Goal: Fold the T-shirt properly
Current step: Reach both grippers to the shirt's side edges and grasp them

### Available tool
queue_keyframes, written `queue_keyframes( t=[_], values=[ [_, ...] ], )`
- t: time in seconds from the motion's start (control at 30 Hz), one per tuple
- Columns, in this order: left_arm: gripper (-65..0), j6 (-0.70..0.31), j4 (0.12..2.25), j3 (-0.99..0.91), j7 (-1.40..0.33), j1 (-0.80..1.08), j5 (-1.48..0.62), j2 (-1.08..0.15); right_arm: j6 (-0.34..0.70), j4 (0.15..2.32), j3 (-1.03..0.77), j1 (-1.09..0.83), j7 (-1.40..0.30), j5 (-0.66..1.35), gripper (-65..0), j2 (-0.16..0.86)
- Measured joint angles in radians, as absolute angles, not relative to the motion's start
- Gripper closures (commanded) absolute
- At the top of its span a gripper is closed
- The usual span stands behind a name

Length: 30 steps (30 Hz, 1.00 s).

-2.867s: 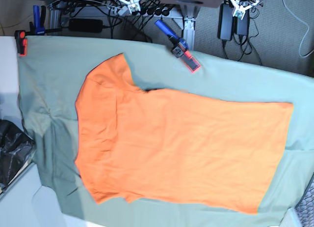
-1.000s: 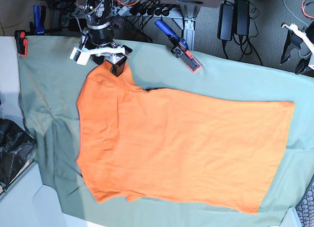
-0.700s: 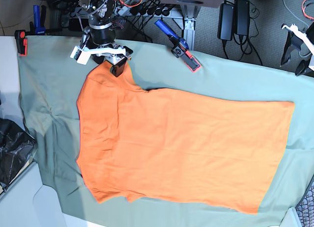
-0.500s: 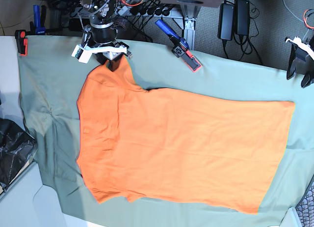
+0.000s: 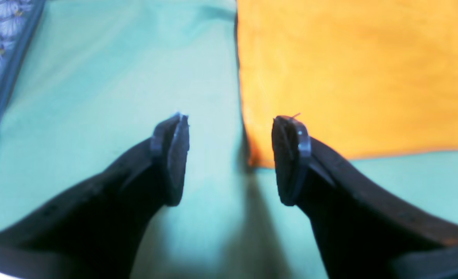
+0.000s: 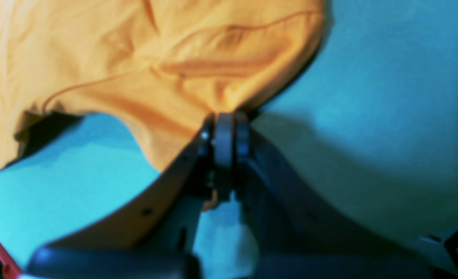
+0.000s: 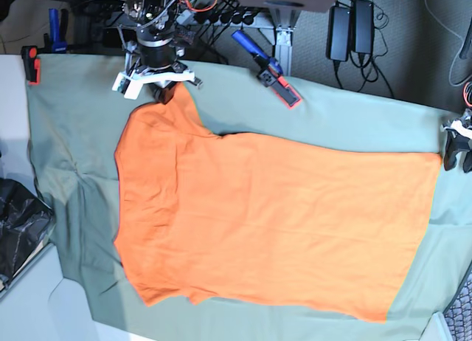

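the t-shirt (image 7: 273, 223) lies spread flat on the green cloth sheet (image 7: 74, 119), its sleeve end toward the blue and red clamp (image 7: 269, 71). the right gripper (image 6: 223, 135) has its fingers pressed together on the sleeve edge of the t-shirt, pulling the fabric into a small peak. the left gripper (image 5: 229, 155) hovers at the t-shirt's hem corner with fingers spread wide, one over the green cloth sheet, one over orange fabric, gripping nothing.

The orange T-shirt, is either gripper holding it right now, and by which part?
The right gripper is shut on the orange T-shirt, pinching the edge of its sleeve. The left gripper is open at the hem corner, holding nothing.
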<state>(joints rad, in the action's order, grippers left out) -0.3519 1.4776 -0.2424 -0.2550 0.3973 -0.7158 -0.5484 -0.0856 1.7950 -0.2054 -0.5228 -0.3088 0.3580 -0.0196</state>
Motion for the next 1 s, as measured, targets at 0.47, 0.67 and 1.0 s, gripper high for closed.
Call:
queue_keyframes(
  t=[0.47, 0.67, 1.0],
  values=[
    [-37.1, -0.469, 1.398, -0.124, -0.264, 0.335, -0.797, -0.548, -0.086, 1.795, -0.205, -0.523, -0.308, 0.315, 0.0, -0.020],
    [-30.6, -0.469, 1.398, -0.125, -0.284, 0.335, -0.828, -0.548, -0.086, 1.795, -0.205, -0.523, -0.309, 0.315, 0.0, -0.020],
    [0.0, -0.480, 1.398, -0.123, -0.281, 0.335, -0.744, -0.546, -0.036, 1.795, -0.205, -0.523, -0.313, 0.264, 0.0, -0.019]
  ],
)
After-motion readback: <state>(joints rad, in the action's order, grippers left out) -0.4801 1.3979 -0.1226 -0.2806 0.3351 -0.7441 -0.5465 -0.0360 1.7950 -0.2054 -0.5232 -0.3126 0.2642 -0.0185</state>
